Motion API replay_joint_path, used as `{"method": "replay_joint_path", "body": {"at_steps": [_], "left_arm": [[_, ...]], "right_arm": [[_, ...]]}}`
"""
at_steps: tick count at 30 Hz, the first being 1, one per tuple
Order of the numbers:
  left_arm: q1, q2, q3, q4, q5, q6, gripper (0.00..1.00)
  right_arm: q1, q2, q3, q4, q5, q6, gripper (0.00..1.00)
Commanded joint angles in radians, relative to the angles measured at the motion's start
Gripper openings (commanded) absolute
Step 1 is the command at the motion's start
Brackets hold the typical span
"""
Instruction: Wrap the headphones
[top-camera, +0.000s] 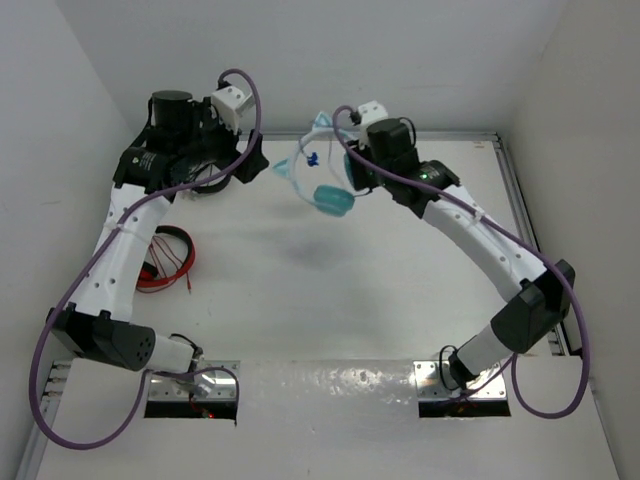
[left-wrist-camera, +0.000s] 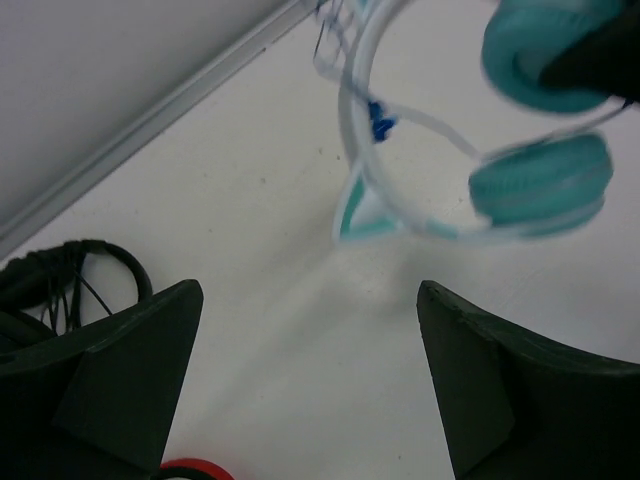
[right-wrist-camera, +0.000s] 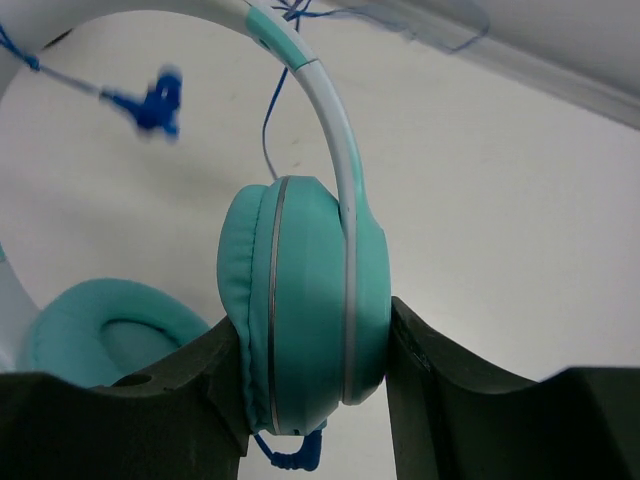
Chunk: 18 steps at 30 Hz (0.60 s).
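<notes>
The headphones (top-camera: 322, 190) hang above the far middle of the table (top-camera: 330, 300), one teal earcup (right-wrist-camera: 305, 300) pinched flat between the fingers of the right gripper (right-wrist-camera: 315, 360), and that's the only hold on them. The cushion is soft, so the cup could squirm out or pivot in the grip, swinging the headband (right-wrist-camera: 335, 120) round. The thin cable (right-wrist-camera: 268, 130) dangles loose with its blue plug (right-wrist-camera: 155, 100) (blurred, likely swaying), and it could loop over the headband and snag. The left gripper (left-wrist-camera: 320, 370) waits just beside, jaws spread wide and empty. A grab at a swaying cord may well miss, or nudge the whole set loose. A coiled black cable sits close behind it, another cable to catch by mistake.
</notes>
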Motion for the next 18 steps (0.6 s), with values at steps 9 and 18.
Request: {"method": "replay_joint_path", "body": {"at_steps": [9,18], "left_arm": [[-0.052,0.062,-0.049,-0.023,-0.055,-0.023,0.85],[-0.052,0.097,-0.041,0.026,-0.059,-0.052,0.77]], "right_arm": [[0.058,-0.056,0.006,0.143,-0.163,0.091,0.0],[0.093,-0.059,-0.019,0.184,-0.214,0.117,0.0]]}}
